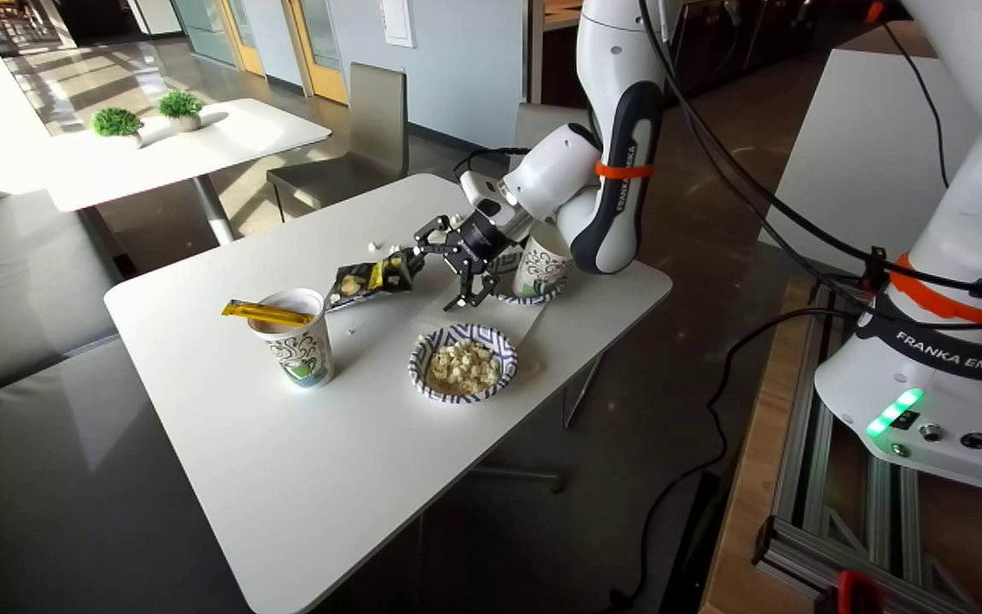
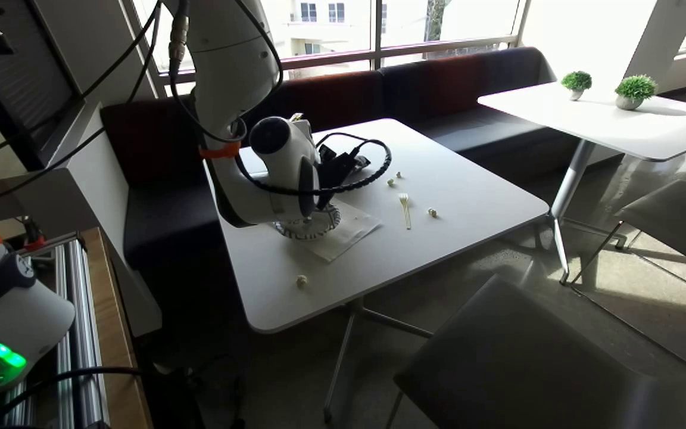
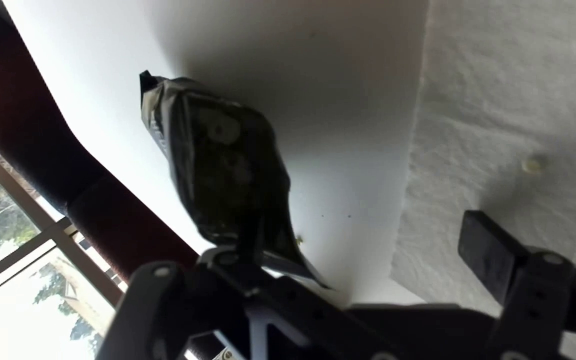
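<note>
Colleague: How does your gripper stand right now?

Me: It is spread wide, its fingers well apart. In the wrist view, bare table and the edge of a napkin show through the gap.

Colleague: And where is the snack bag?

Me: It lies on the table straight ahead of one fingertip, its black-and-yellow body stretching away from me. In the wrist view that finger overlaps the bag's near end; the spot is too dark for me to tell whether we touch or sit just apart. In an exterior view I see it close beside that same finger.

Colleague: What is on your other finger's side?

Me: That finger shows against the napkin, with a small pale crumb just ahead of its tip. Past it, near me, a patterned bowl holds popcorn.

Colleague: And farther from you?

Me: Farther from me than the bag, a paper cup stands upright with a yellow packet lying across its rim. Behind my fingers, close by my wrist, is a second cup with the same swirling print. A fork lies near me too, on the side away from the popcorn bowl, and a few loose popcorn pieces are scattered about it; an exterior view shows those.
</note>
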Controlling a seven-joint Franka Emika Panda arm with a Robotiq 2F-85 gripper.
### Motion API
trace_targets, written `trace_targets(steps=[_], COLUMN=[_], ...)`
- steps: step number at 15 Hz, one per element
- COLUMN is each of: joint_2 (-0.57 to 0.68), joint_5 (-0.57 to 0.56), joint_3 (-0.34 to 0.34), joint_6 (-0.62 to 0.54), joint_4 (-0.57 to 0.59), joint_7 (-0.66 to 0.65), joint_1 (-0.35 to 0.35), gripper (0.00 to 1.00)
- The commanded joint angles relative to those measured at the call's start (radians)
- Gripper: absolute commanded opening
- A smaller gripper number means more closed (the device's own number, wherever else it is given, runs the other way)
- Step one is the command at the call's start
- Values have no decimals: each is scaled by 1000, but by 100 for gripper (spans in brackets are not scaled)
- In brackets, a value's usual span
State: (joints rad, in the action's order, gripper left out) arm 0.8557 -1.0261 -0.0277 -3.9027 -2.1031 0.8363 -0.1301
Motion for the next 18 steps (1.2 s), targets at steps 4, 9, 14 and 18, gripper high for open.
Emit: trace_targets(steps=[4,9,14,18], joint_2=[4,-76,-186,-254], joint_5=[-15,10,82,95], joint_3=[-31,-38,-57,-64], joint_6=[-27,25,40,46], joint_4=[5,-94,-221,-268], joint_7=[-21,-97,-148,-143], joint_1=[30,55,89,101], gripper=[100,100,100,100])
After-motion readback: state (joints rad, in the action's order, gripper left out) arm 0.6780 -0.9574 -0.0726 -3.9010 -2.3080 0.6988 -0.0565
